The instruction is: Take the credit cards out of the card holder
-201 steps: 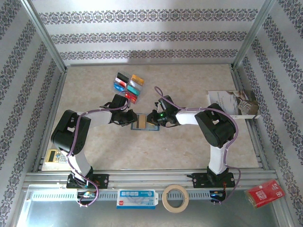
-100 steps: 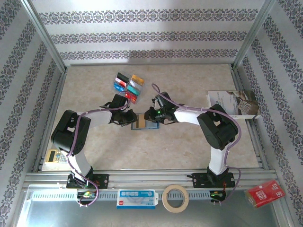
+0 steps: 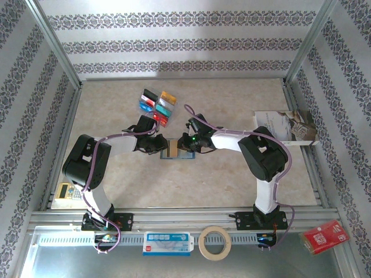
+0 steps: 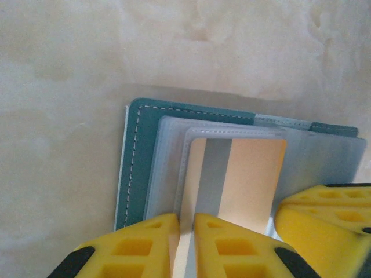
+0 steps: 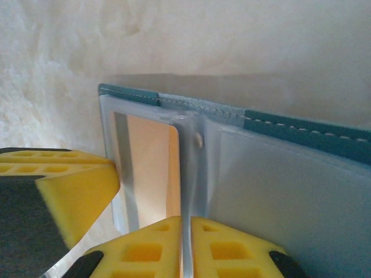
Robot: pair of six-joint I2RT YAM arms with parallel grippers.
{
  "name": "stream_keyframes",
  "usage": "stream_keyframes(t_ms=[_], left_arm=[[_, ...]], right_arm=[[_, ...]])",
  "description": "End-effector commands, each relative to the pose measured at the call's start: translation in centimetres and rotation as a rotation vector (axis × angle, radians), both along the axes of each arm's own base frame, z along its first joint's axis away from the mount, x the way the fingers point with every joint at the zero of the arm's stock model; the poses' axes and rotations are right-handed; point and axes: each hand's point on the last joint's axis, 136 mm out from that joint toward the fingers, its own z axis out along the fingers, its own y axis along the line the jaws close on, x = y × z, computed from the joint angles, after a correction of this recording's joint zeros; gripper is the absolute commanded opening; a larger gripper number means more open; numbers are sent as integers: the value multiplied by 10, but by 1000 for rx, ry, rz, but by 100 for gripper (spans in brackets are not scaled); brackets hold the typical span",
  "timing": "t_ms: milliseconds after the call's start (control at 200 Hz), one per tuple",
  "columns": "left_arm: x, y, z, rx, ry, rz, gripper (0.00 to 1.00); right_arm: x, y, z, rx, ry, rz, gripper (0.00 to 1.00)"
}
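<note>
Card holder (image 3: 185, 154) open mid-table, between both grippers. Gold card (image 4: 249, 179) in clear sleeve, long axis front-back, long side toward left gripper (image 4: 185, 246). Its jaws are closed on the sleeve edge there; unclear if the card is pinched. Right gripper (image 5: 186, 249) closed on holder's sleeve divider. Pull likely leftward.

Robot lab cell, not a home. Aluminium extrusion frame (image 3: 58, 51) boxes in a marble-look table (image 3: 232, 98), with patterned wallpaper panels (image 3: 174, 43) as walls. Left arm (image 3: 87, 165) and right arm (image 3: 264, 159) are bolted to a slotted rail (image 3: 185, 215) at the near edge. Tape roll (image 3: 215, 242) sits on the metal ledge (image 3: 69, 255).
</note>
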Motion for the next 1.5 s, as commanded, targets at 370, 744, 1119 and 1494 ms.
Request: stream_keyframes(t_ms=[370,744,1119,1494], left_arm=[[-26,17,-34,112,116,-2,18],[-27,16,-35,106,121,-6,19],[-22,22,-25,126,87,27,24],[-15,15,-15,87,68,41,31]], right_arm=[[3,11,-1,40,4,28,18],[0,17,-5,44,0,57,16],[0,14,-1,52,-42,71,6],[-4,-5,6,29,50,-40,4]])
